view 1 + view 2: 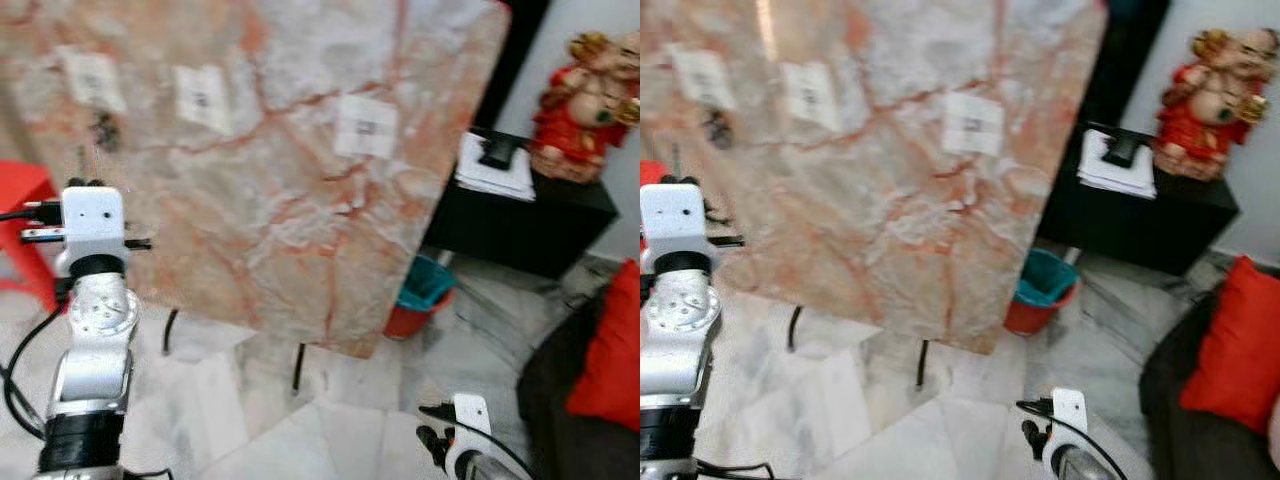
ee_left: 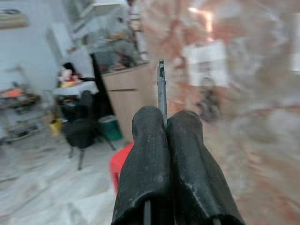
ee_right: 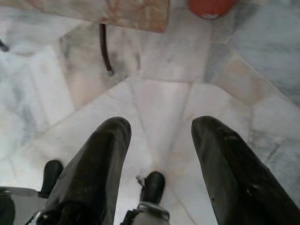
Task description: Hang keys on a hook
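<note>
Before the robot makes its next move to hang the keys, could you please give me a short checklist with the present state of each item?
1. Left gripper shut on the thin metal rod: ok.
2. Rod belongs to the keys: cannot tell.
3. Hook located on the marble slab: cannot tell, the pictures are blurred.
4. Left gripper raised before the slab: ok.
5. Right gripper open, low over the marble floor: ok.

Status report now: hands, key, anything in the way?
Left hand shut on thin metal rod, raised before marble slab. Right hand open, low over floor. Hook not made out.
</note>
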{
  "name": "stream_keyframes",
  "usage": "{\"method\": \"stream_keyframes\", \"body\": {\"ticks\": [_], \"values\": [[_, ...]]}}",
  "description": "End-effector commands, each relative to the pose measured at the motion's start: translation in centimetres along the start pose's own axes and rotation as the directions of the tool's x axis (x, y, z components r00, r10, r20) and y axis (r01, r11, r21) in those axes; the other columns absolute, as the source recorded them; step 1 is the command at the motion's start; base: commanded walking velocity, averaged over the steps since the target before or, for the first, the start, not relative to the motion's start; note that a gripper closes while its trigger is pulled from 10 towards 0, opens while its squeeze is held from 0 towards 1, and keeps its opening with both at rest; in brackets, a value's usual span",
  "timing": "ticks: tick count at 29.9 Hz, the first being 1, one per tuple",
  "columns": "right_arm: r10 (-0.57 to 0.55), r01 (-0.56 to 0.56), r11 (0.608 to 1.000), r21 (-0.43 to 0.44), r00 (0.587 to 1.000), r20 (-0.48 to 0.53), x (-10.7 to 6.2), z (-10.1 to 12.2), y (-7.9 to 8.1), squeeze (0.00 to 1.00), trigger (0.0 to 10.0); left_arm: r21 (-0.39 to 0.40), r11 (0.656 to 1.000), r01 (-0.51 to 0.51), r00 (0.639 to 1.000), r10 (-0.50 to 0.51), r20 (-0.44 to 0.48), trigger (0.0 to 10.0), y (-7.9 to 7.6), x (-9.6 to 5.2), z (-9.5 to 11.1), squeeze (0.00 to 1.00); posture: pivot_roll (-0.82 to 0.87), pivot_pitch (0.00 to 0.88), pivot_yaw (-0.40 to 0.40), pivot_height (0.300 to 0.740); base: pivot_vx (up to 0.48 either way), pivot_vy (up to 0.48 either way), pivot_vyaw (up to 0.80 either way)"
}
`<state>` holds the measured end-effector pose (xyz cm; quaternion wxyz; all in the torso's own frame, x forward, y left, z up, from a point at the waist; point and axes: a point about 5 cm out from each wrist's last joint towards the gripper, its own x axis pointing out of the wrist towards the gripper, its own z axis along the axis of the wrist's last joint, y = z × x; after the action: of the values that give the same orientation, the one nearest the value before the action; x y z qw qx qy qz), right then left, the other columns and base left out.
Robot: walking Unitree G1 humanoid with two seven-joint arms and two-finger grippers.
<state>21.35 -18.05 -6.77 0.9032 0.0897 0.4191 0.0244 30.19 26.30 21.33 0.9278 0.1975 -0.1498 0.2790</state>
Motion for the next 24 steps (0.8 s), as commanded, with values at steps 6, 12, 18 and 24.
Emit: {"method": "stream_keyframes", "body": {"ticks": [6,12,18,24], "values": [[-0.023,0.023,1.000,0.015,1.000,-0.017,-0.30,-0.67,-0.78,0.00,10.0,0.006,1.000,-0.002,1.000,0.002,0.019,10.0,-0.34,0.04,0.61,0.00,0.16,0.000,-0.129,0.740,0.000,0.000,0.00],[-0.020,0.020,1.000,0.009,1.000,-0.018,-0.28,-0.66,-0.71,0.00,10.0,-0.002,1.000,0.004,1.000,-0.004,0.023,10.0,-0.65,0.09,0.82,0.00,0.15,0.000,-0.129,0.740,0.081,0.000,0.00],[-0.020,0.020,1.000,0.001,1.000,-0.022,-0.29,-0.71,-0.70,0.00,10.0,-0.006,1.000,0.011,1.000,-0.011,0.025,10.0,-0.78,0.08,0.89,0.00,0.15,0.000,-0.131,0.740,0.271,0.000,0.00],[-0.015,0.015,1.000,-0.012,0.999,-0.031,-0.32,-0.90,-0.69,0.00,10.0,-0.010,1.000,0.024,0.999,-0.024,0.023,10.0,-1.10,-0.07,0.86,0.00,0.15,0.000,-0.131,0.740,0.293,0.000,0.00]]}}
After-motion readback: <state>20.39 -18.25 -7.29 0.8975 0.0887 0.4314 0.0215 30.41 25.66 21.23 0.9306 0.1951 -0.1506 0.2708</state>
